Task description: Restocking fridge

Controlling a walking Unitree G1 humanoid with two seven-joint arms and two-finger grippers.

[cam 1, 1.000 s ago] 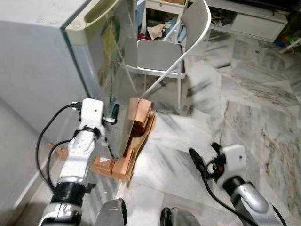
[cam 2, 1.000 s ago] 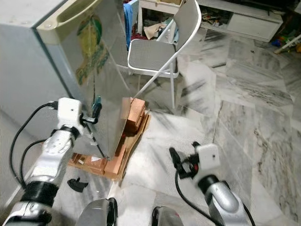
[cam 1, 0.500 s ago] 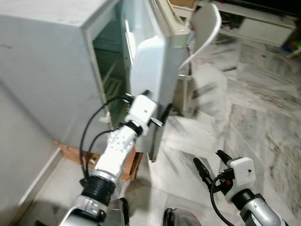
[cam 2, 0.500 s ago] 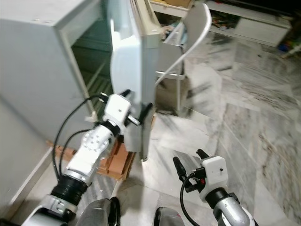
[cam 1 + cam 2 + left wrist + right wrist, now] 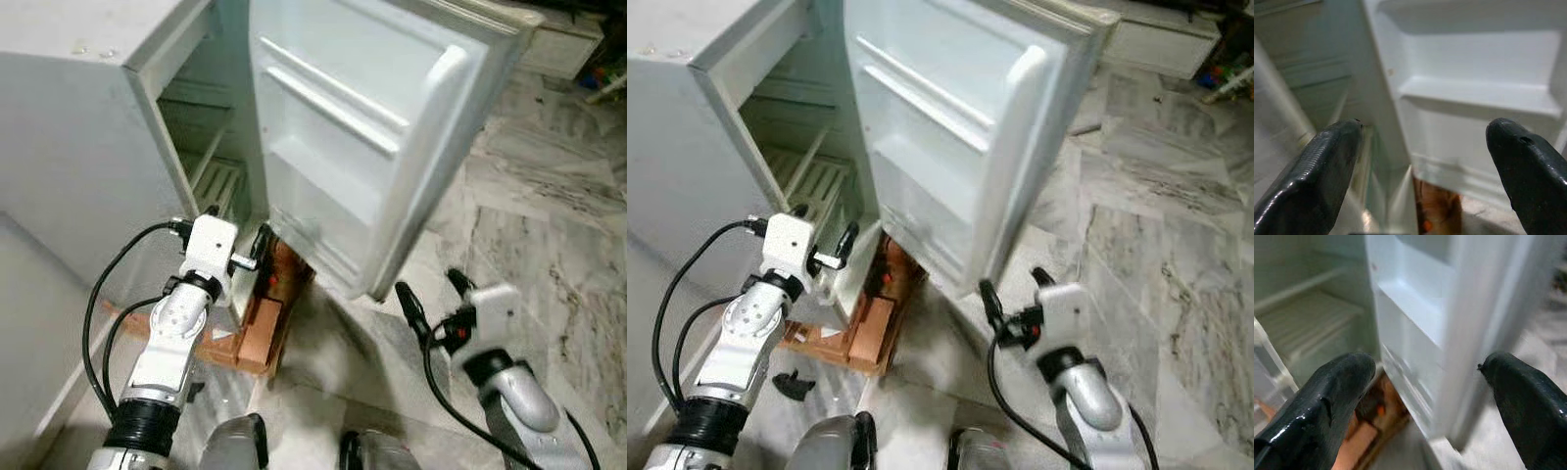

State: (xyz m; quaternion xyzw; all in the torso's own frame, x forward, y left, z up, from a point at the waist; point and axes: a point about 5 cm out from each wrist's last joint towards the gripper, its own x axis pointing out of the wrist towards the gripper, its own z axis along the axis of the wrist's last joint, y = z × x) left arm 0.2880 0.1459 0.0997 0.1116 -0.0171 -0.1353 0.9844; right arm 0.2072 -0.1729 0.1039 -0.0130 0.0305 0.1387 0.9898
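The small white fridge [image 5: 88, 117] stands with its door [image 5: 362, 147] swung wide, the inner door shelves facing the robot. Inside the fridge, a white wire shelf [image 5: 808, 181] shows low in the cabinet. The fridge rests on a wooden pallet [image 5: 257, 328], whose brown blocks show under the door's hinge corner. The left gripper [image 5: 257, 253] hangs at the lower front edge of the fridge, just beside the hinge side of the door, its 2 fingers spread wide with nothing between them. The right gripper [image 5: 431, 294] sits below the door's free edge, over the marble floor [image 5: 549, 225], fingers also spread wide and holding nothing.
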